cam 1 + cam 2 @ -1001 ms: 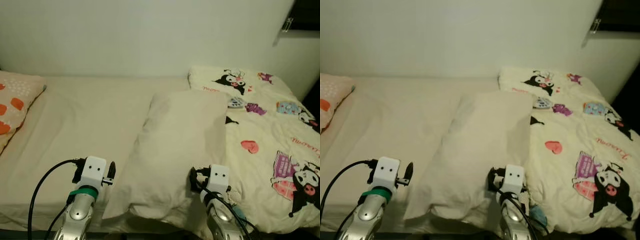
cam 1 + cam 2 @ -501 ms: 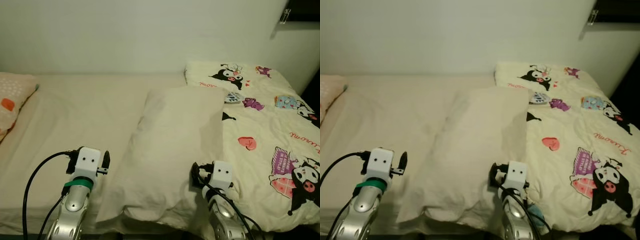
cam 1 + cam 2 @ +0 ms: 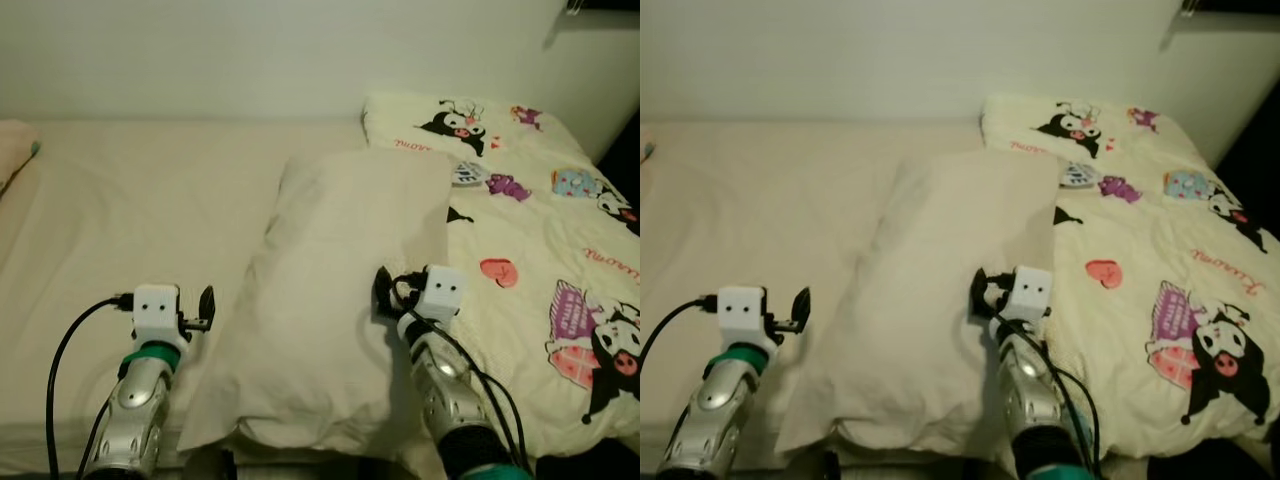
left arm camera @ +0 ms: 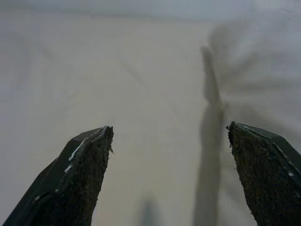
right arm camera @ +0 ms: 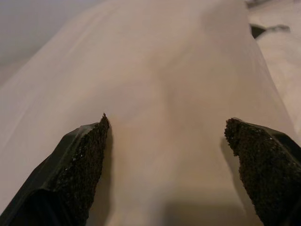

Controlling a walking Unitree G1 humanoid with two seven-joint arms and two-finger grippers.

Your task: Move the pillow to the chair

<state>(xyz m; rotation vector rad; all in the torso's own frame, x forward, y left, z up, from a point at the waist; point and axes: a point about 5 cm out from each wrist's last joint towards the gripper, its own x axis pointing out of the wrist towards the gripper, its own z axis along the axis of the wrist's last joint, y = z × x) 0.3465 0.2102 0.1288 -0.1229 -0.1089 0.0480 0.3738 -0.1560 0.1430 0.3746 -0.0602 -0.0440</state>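
Note:
A long cream pillow (image 3: 340,290) lies lengthwise on the middle of the bed, its near end at the bed's front edge. My right gripper (image 3: 400,290) is low over the pillow's right half, fingers open, and the pillow (image 5: 178,94) spreads out between the two fingertips (image 5: 89,150). My left gripper (image 3: 200,303) is open above the bare sheet just left of the pillow's near left edge. In the left wrist view the pillow's edge (image 4: 263,80) lies in front of one finger (image 4: 263,160). Neither gripper holds anything.
A cream quilt with cartoon prints (image 3: 540,230) covers the bed's right side and touches the pillow's right edge. The bare sheet (image 3: 130,210) stretches to the left. Another pillow's corner (image 3: 12,150) is at the far left. A pale wall (image 3: 250,50) runs behind the bed.
The camera has shifted right and closer to the bed. My right gripper has reached forward over the pillow. My left gripper has edged forward beside it. Both stay open.

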